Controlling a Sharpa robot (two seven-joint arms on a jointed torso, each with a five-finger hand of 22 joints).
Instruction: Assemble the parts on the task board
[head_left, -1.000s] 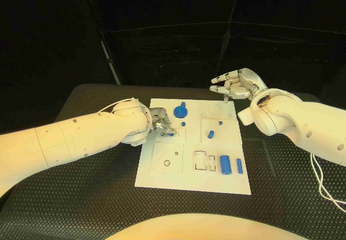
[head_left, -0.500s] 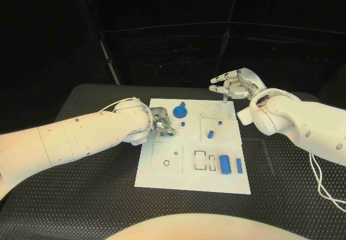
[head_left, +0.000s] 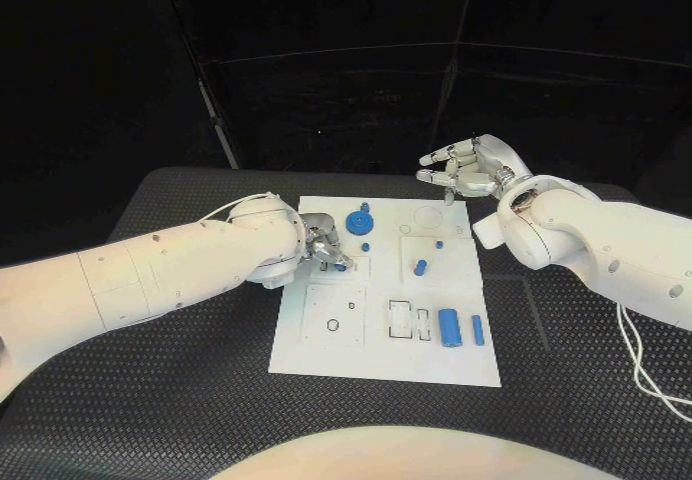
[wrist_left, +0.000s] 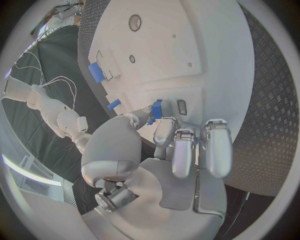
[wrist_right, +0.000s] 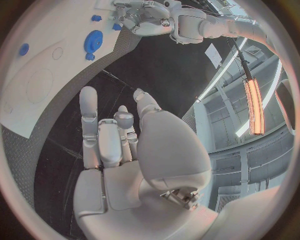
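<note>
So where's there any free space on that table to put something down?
The black table is bare in front of the task board and beside its right edge. The board's far-left part is crowded: the left hand pinches a small blue part near the blue gear.

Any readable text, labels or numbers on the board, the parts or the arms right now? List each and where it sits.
None can be read.
The task board shows outlines and holes only, no lettering.
The blue parts, such as the gear-like disc, carry no marks.
The small blue part pinched by the left hand is plain.
The right hand bears no legible label.
</note>
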